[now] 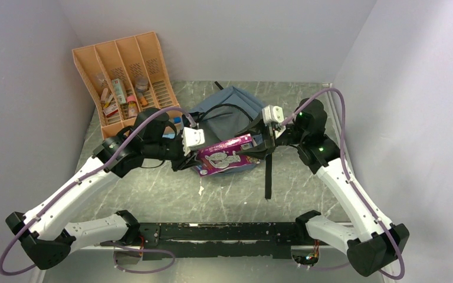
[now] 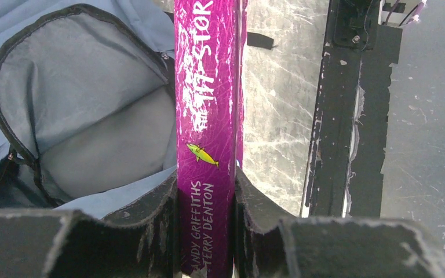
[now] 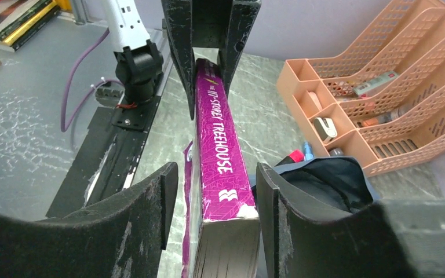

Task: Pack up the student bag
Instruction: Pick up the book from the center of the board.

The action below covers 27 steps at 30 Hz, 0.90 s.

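Book [image 1: 227, 154] being clamped by left gripper [image 2: 205, 185], being straddled by right gripper [image 3: 217, 174], jaws unclenched. Insertion being prepared, likely; slide into open student bag [image 2: 81, 116] being called for next.

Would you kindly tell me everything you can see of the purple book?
The book is a thick magenta paperback with white spine lettering, a small yellow fish and authors' names; one corner looks worn. It is held on edge, spine uppermost, beside the open bag's mouth. The left gripper has its jaws shut on one end; the right gripper has its jaws flanking the other, with a gap on one side.
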### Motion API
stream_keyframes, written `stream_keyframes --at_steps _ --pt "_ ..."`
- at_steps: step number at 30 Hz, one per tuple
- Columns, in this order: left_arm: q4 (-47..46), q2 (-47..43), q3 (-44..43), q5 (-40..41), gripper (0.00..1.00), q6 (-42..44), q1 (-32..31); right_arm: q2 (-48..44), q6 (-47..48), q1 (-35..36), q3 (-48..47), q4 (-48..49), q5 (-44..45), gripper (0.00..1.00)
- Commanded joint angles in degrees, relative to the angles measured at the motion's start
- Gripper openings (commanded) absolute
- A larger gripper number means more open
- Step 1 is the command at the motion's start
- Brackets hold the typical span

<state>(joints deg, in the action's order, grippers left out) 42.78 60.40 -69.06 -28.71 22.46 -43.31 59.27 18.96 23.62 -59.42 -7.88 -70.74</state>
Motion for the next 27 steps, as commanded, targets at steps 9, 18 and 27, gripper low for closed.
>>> stream_keyframes --at_steps 9,18,27 --pt "-6.5 -0.6 -4.6 -1.0 0.05 2.2 -0.5 5.3 -0.7 1.1 -0.5 -0.3 -3.1 0.39" --pt "-11.5 -2.5 -2.0 4.9 0.33 -2.3 -0.4 7.5 -10.4 1.1 -0.5 9.4 -4.0 0.0" --pt "-20.7 -10.5 4.1 8.2 0.86 -9.5 -0.4 12.3 -10.1 0.8 -7.8 6.9 -12.8 0.0"
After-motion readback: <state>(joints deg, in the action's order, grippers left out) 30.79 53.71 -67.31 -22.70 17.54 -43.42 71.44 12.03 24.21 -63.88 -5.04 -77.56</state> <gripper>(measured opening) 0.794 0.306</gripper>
